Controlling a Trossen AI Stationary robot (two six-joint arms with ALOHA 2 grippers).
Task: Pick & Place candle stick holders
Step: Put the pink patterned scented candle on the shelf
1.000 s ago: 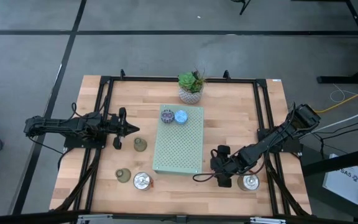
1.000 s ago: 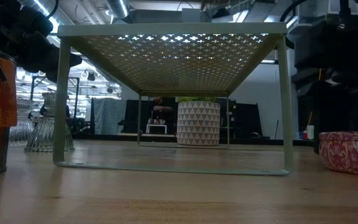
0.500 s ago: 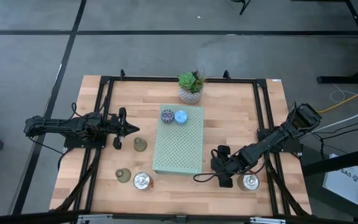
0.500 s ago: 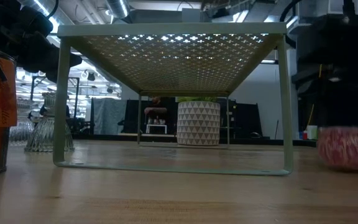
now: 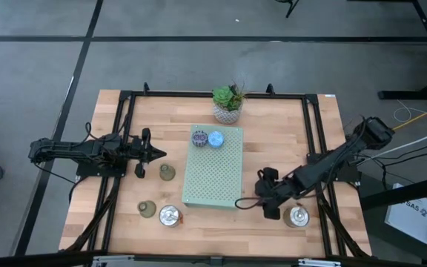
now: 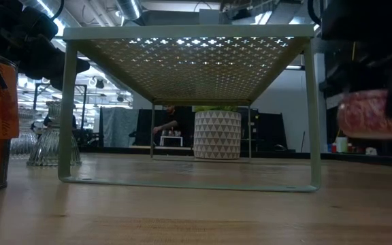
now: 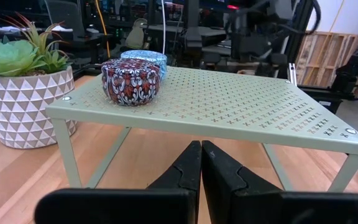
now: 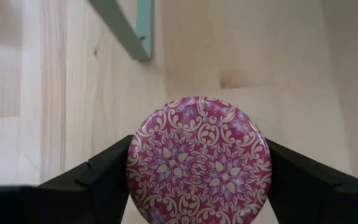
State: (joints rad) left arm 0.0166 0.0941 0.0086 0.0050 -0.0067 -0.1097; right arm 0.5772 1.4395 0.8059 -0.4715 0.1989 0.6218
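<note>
Green perforated rack (image 5: 212,174) already carries two holders at its far end, the purple holder (image 5: 199,137) and the blue holder (image 5: 216,139), while the right hand (image 5: 270,202) grips the pink holder (image 8: 197,160) clear of the bench (image 5: 325,148), just off the rack's near right corner. Left on the bench are two olive holders (image 5: 167,173), a silver holder (image 5: 170,216) by them and another silver holder (image 5: 297,216) by the right arm; the left hand (image 5: 157,153) waits closed, holding nothing, beside the rack. From above the arm hides the pink holder, and the low view cuts it off at the edge.
</note>
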